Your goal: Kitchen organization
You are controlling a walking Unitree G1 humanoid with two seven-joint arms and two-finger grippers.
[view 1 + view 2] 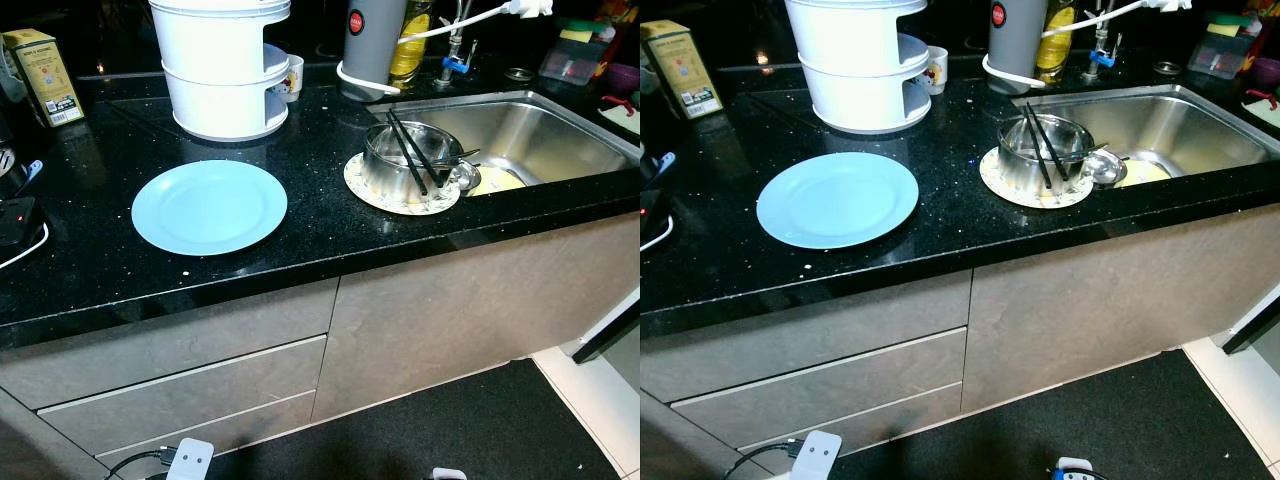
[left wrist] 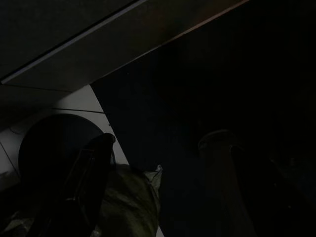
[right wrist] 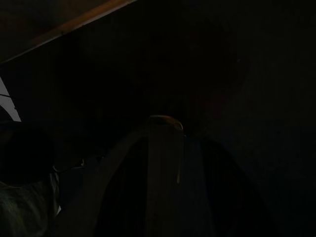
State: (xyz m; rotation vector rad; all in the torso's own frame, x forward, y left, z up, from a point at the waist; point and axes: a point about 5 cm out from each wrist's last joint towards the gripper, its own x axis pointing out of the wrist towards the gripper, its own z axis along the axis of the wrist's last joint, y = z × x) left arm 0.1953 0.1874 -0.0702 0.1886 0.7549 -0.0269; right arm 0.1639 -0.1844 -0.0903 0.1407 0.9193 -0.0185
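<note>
The robot is facing the black counter (image 1: pixel 90 270), and no piece is being handled; this looks like the approach step. The blue plate (image 1: pixel 209 206) is lying left of the steel bowl (image 1: pixel 400 165), which is holding chopsticks (image 1: pixel 410 150) beside the sink (image 1: pixel 560 125). Both arms are hanging in shade; the left gripper's fingers are apart. Next, an arm probably needs raising toward the plate or bowl.
</note>
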